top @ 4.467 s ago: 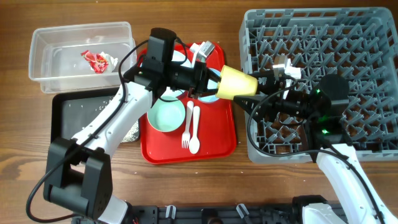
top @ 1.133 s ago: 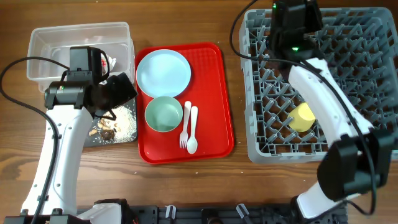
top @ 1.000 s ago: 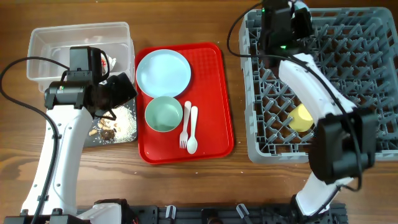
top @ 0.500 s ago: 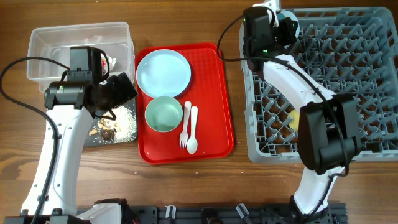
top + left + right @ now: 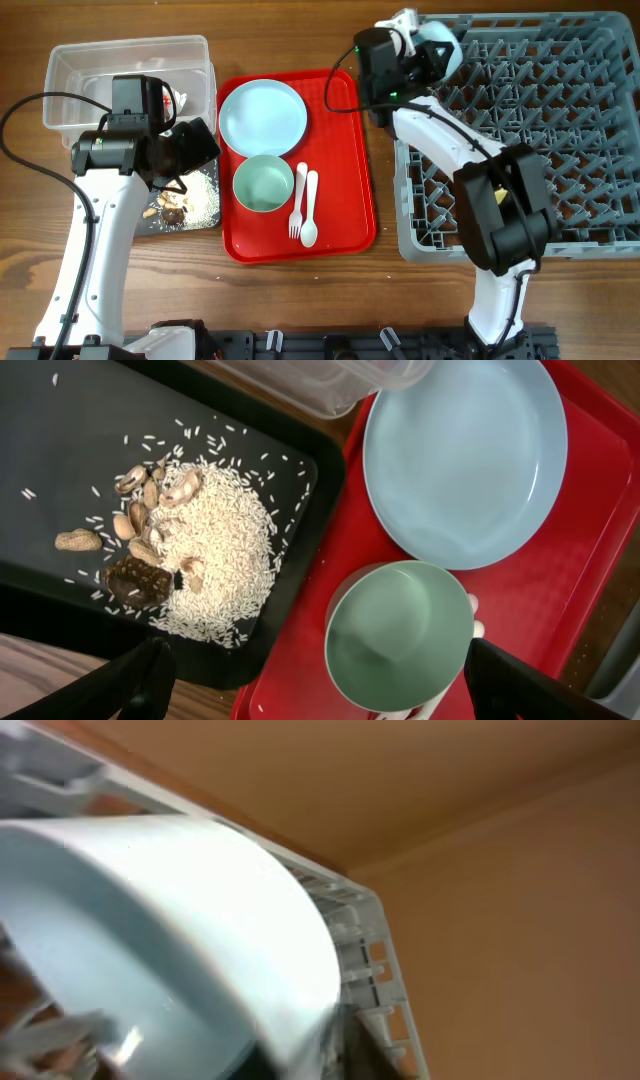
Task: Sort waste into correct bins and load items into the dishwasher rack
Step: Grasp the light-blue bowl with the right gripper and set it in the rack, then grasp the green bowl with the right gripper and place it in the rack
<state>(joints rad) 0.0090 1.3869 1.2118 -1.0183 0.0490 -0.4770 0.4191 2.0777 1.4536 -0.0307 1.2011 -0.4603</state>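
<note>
Left jaws: spread wide with nothing in them. On my left wrist cam they hang over where the black tray (image 5: 75,445) and red tray (image 5: 345,150) meet.
Right jaws: clenched on the blue bowl (image 5: 150,940) as far as I can see. The fingers themselves are mostly a blur on that wrist cam.
Blue bowl: up at the far left corner of the rack (image 5: 560,120), tipped on its side. I can't tell if it's touching the pegs.
Scraps: a heap of rice with brown bits and shell-looking pieces (image 5: 210,550), all in the black tray. A few loose grains lie around the heap.
Wrapper: the red-and-white bit (image 5: 180,100) pokes out from behind my left arm (image 5: 100,200), inside the tub (image 5: 130,42).
Tub: far left on the desk (image 5: 300,30), with the black tray just on its near side.
Plate: (image 5: 262,115) flat on the far part of the red tray.
Green bowl: (image 5: 263,184) upright, right up against the plate's near edge. Can't say if they actually touch.
Fork and spoon: fork (image 5: 298,205) and spoon (image 5: 311,210) lie side by side just right of the green bowl, fork on the left, heads toward the near edge.
Red tray: sits between the black tray and the rack.
</note>
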